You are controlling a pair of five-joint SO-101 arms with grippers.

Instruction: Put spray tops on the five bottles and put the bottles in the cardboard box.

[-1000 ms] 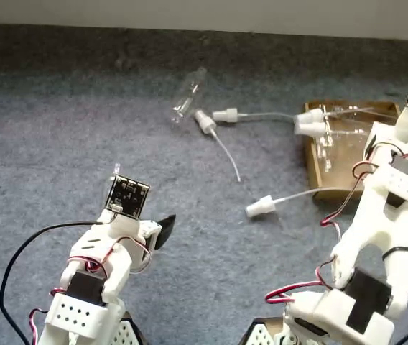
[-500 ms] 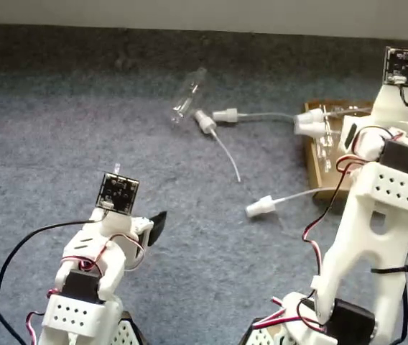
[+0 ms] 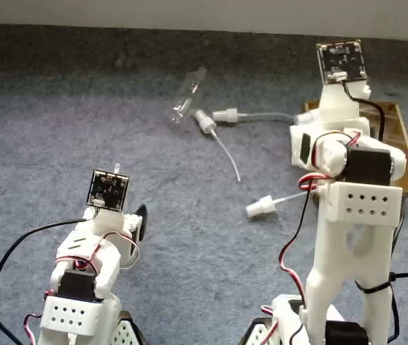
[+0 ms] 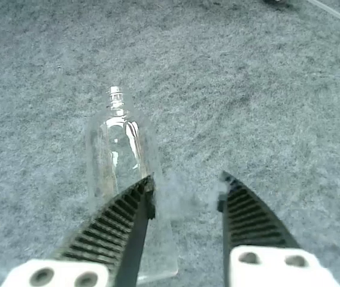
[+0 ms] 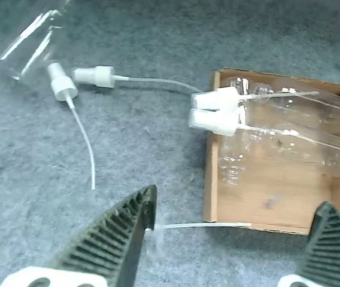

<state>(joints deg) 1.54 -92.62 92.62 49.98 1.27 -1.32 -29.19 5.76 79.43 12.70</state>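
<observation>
Left claw [image 4: 187, 179] stands part open and empty, well apart from the cardboard box [image 5: 210, 179]. An uncapped bottle [image 4: 119, 149] lies by one finger, outside the gap, so closing now would likely shove it aside. Right claw [image 5: 237, 200] gapes wide over the box's near wall, where a loose spray top [image 3: 260, 208] trails its thin tube. A grab there could snag the wall or kink the tube. No writing is legible.

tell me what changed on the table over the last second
The right gripper swung in from the table's right edge and now hangs open over the near side of the cardboard box. The left gripper shifted slightly to the left and partly closed, still part open beside a bare bottle. Nothing was grasped or released. The far bottle, loose spray tops and box stayed put.
</observation>
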